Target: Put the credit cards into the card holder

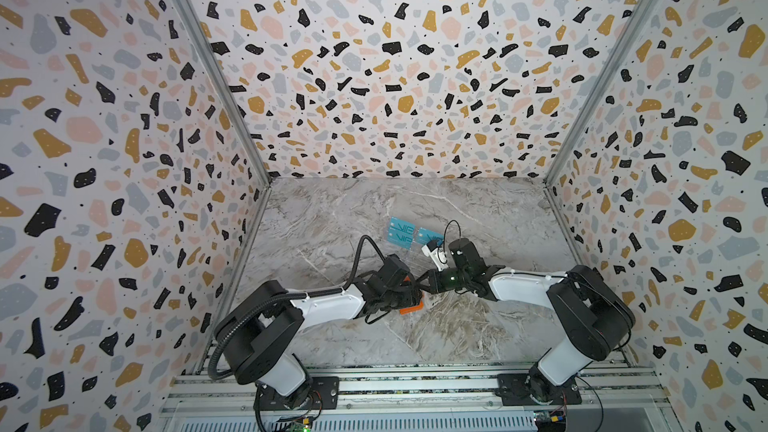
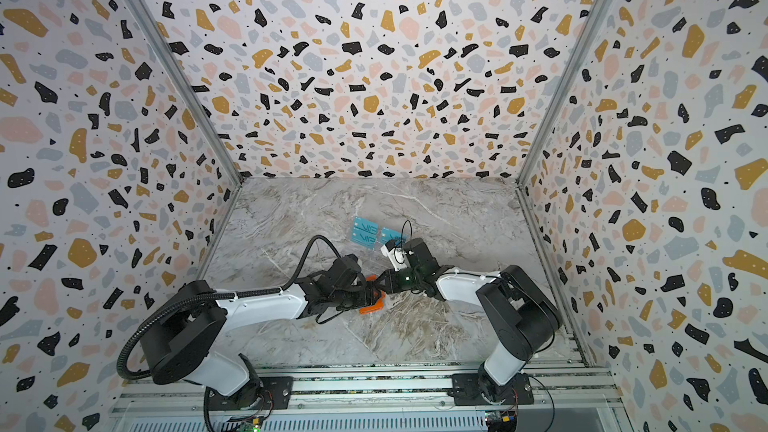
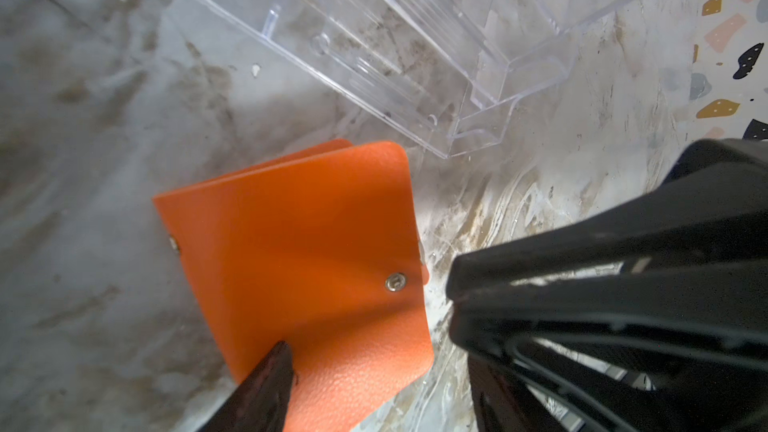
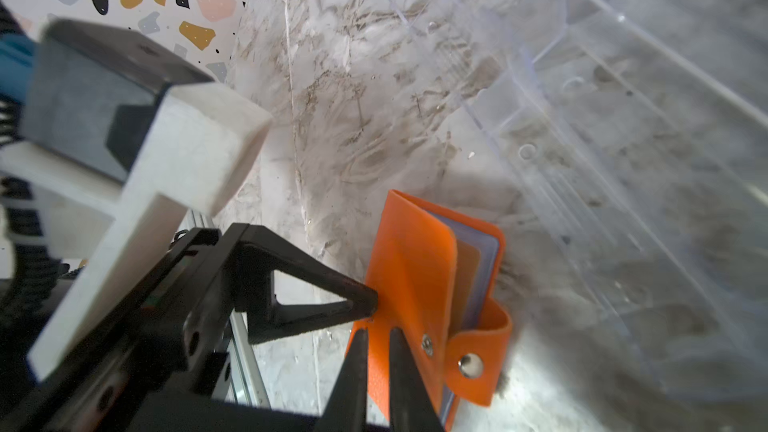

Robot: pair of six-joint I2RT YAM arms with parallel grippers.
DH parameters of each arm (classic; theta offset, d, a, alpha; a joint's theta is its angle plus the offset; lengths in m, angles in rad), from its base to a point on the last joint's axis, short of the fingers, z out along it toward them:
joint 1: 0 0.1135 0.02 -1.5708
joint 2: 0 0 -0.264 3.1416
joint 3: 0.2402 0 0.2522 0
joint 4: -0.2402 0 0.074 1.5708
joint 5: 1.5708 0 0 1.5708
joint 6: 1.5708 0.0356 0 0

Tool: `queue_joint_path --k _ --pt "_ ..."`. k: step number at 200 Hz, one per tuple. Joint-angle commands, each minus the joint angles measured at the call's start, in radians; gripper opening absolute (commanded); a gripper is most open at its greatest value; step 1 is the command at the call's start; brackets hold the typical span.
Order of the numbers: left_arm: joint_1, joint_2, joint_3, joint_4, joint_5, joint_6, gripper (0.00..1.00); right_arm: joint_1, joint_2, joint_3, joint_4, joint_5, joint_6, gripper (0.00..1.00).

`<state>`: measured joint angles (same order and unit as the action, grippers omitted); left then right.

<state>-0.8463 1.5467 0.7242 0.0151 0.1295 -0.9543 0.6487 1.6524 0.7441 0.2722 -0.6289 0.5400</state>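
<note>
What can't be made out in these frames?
- Orange leather-like folding card holder: both top views, mostly hidden under the left arm's wrist.
- Its bluish sleeves: right wrist view, too blurred to tell whether cards are inside.
- Teal plastic VIP cards: top views, small print too small; right arm partly covers one.
- Left end effector: both fingers show, set apart, in left wrist view; exact jaw opening unclear.

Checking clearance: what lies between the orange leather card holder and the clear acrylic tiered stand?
Only bare marble tabletop, shown in the left wrist view.
</note>
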Motion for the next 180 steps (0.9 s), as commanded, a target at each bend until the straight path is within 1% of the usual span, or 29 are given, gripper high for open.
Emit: queue_joint_path --k 1,20,42,66,77,85,101,114,117,152,167,180 --pt "-0.007 -0.002 -0.03 -0.029 -0.023 -0.008 0.68 0.013 0.028 0.045 -0.035 -0.006 -0.051 0.14" --pt "-0.005 -0.021 -0.033 -0.045 -0.036 -0.004 0.68 0.013 0.062 0.059 -0.061 0.043 -0.069 0.14" --pt "-0.004 -0.058 -0.034 -0.069 -0.071 -0.009 0.67 0.014 0.089 0.061 -0.076 0.06 -0.073 0.13" --pt "0.011 -0.103 -0.051 -0.084 -0.115 -0.017 0.59 0.021 0.07 0.029 -0.078 0.102 -0.06 0.13" --pt "0.025 -0.105 -0.052 -0.098 -0.127 -0.012 0.53 0.022 0.06 0.015 -0.075 0.107 -0.052 0.13" --pt "0.036 -0.103 -0.051 -0.105 -0.129 0.0 0.51 0.025 0.052 0.006 -0.075 0.112 -0.045 0.13" --pt "0.047 -0.077 -0.025 -0.117 -0.113 0.037 0.5 0.033 0.039 -0.012 -0.064 0.121 -0.031 0.13" --pt "0.047 -0.04 0.007 -0.134 -0.09 0.063 0.51 0.041 0.029 -0.021 -0.06 0.129 -0.021 0.13" --pt "0.047 -0.033 0.014 -0.142 -0.09 0.094 0.51 0.042 0.027 -0.022 -0.059 0.13 -0.018 0.13" --pt "0.049 0.036 0.07 -0.198 -0.126 0.17 0.53 0.057 -0.004 -0.04 -0.065 0.155 0.006 0.13" --pt "0.047 0.068 0.085 -0.201 -0.131 0.188 0.52 0.058 -0.02 -0.045 -0.075 0.166 0.009 0.13" --pt "0.047 0.086 0.09 -0.194 -0.133 0.197 0.48 0.058 -0.035 -0.041 -0.092 0.172 0.006 0.13"
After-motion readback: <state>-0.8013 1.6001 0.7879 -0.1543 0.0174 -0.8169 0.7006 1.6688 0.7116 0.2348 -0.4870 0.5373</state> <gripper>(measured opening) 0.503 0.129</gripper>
